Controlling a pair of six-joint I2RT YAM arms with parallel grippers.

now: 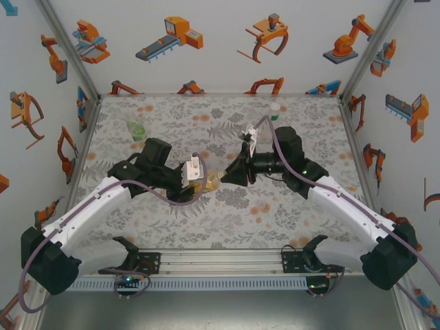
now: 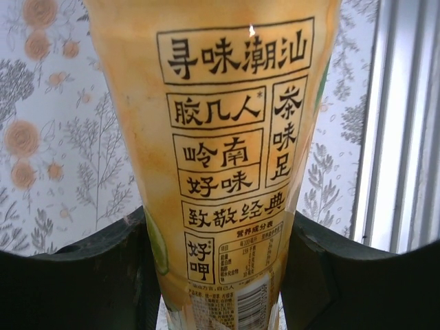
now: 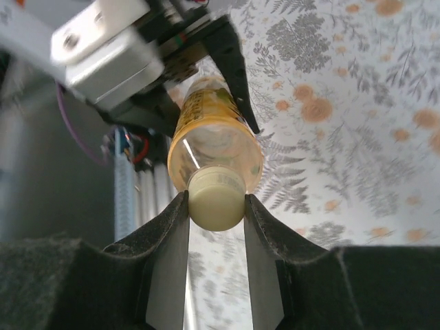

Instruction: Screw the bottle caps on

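Cap and bottle are together at the centre. My right gripper [image 3: 216, 210] is pinched tight on the pale yellow cap [image 3: 216, 196], one finger on each side, and the cap sits right at the mouth of the amber bottle [image 3: 210, 141]. I can't tell from here whether the threads have caught. My left gripper [image 2: 223, 275] is clamped around the bottle's printed body, with a black finger on either side of the label. The bottle is tilted above the middle of the flowered table [image 1: 227, 220], its neck pointing up toward the right arm. On the top camera, the two grippers meet nose to nose. The green bottle [image 1: 135, 130] stands upright at the far left, well apart from both arms. Another small bottle [image 1: 274, 110] stands near the far edge, beyond the right arm. It looks greenish at the top, but it's too small to say whether it's capped.
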